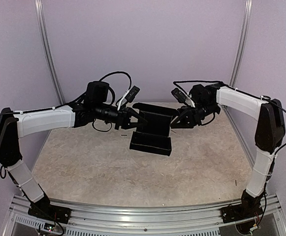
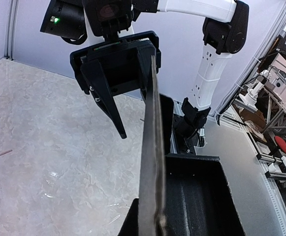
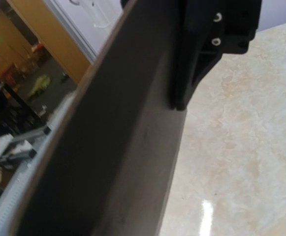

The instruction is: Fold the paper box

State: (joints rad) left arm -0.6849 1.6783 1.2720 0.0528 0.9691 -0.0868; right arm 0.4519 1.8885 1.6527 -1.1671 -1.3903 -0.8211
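The paper box (image 1: pixel 151 129) is matte black card and hangs over the table's middle between both arms. It has one upright panel and a trough-shaped part below it. My left gripper (image 1: pixel 134 118) is shut on the panel's left edge. In the left wrist view that panel (image 2: pixel 151 147) runs edge-on up from between my left jaws (image 2: pixel 150 225). My right gripper (image 1: pixel 175 121) is at the panel's right end. It (image 2: pixel 134 115) straddles the sheet, open, with one finger (image 2: pixel 108 101) well clear of the card. In the right wrist view the card (image 3: pixel 108 147) runs diagonally through the middle and one of my right fingers shows at the top.
The marbled tabletop (image 1: pixel 83 162) lies below the box. Purple walls close the back and sides. An aluminium rail (image 1: pixel 143 214) carries both arm bases at the near edge. A small pink scrap (image 2: pixel 5 152) lies on the table.
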